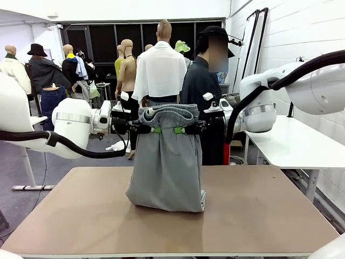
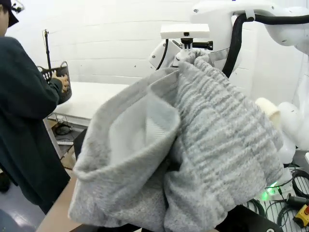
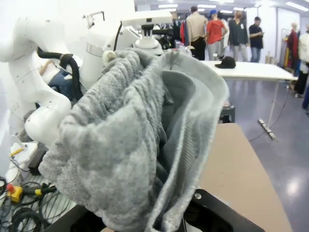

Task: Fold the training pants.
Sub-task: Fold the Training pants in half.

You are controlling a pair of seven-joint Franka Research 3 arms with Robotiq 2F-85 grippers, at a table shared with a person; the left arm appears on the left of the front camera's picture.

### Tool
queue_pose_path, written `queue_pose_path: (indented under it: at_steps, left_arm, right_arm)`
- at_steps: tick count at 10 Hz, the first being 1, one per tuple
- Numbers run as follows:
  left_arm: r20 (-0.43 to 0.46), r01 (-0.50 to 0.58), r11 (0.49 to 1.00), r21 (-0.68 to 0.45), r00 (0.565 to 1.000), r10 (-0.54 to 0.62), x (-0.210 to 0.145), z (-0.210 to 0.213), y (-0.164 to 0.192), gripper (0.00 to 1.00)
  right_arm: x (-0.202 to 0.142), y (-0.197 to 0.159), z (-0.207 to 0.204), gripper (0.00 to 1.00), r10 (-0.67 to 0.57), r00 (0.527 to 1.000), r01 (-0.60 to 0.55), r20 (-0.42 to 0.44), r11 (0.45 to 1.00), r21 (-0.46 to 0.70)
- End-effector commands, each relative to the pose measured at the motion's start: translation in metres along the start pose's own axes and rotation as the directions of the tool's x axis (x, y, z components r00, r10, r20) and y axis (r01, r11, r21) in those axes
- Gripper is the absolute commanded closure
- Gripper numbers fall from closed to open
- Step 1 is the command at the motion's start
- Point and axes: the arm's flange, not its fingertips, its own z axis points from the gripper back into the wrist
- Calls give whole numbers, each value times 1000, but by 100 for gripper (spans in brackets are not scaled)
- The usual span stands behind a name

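Note:
The light-grey training pants (image 1: pixel 167 162) hang by their gathered waistband (image 1: pixel 168 112) above the brown table (image 1: pixel 259 216), with the folded lower end resting on the tabletop. My left gripper (image 1: pixel 152 129) is shut on the waistband's left side and my right gripper (image 1: pixel 182 130) is shut on its right side, green pads showing against the cloth. In the left wrist view the bunched waistband (image 2: pixel 193 145) hides my fingers. The right wrist view likewise has the grey fabric (image 3: pixel 140 135) covering the fingers.
A person in dark clothes (image 1: pixel 202 91) stands behind the table and holds a black mesh basket (image 2: pixel 60 82) over a white side table (image 1: pixel 294 143). Bare tabletop lies left and right of the pants.

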Motion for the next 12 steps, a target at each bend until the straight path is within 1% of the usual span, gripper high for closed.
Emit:
queue_pose_path:
  at_steps: [1, 3, 5, 7, 9, 11, 12]
  left_arm:
    - [7, 1, 1000, 5, 1000, -1, 28, -13, 14, 100]
    - [5, -6, 1000, 29, 1000, 6, 49, -14, 26, 100]
    - [8, 2, 999, 40, 1000, -2, 75, -17, 38, 100]
    - [18, 5, 998, 59, 1000, -7, 99, -13, 57, 100]
    - [32, -12, 997, 71, 999, 9, 118, -16, 78, 100]
    - [32, -7, 994, 112, 999, 4, 128, -16, 92, 100]
    - [38, 4, 997, 78, 999, -6, 109, -9, 75, 100]
  right_arm:
    - [25, -22, -6, 100, 17, 999, -17, -34, 1000, 10]
    - [47, -37, -4, 100, 34, 999, -33, -33, 999, 21]
    - [74, -58, 3, 100, 56, 998, -56, -36, 998, 7]
    - [97, -80, 10, 100, 72, 997, -72, -24, 997, 4]
    - [118, -101, 12, 100, 87, 996, -87, -34, 996, 4]
    - [132, -118, 10, 100, 87, 995, -88, -54, 996, -13]
    - [136, -119, 9, 100, 96, 994, -97, -57, 995, -23]
